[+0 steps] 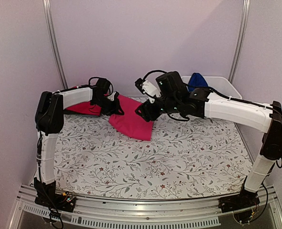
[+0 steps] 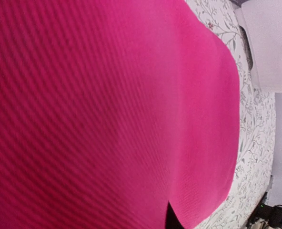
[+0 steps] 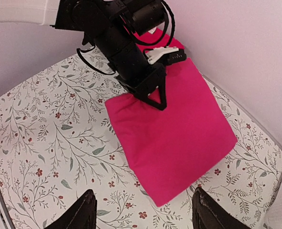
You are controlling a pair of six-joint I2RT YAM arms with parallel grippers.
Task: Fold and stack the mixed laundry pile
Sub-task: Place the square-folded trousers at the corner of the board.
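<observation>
The left gripper (image 3: 156,98), held low, pinches the magenta-pink garment's (image 3: 179,138) edge; the right gripper (image 3: 143,210) hovers above that garment, fingers (image 3: 84,212) spread.

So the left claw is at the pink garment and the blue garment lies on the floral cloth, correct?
No. The blue garment lies in the tub, not on the floral cloth; the top external view shows it. The left claw is at the pink garment.

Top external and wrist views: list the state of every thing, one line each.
magenta-pink cloth garment: folded, partly lifted off the floral leaf-patterned cloth.
red cloth garment: partly hidden beneath the left arm.
royal blue cloth garment: bunched in the white rectangular plastic tub.
left gripper: shut on the magenta-pink garment's edge.
right gripper: open, empty.
</observation>
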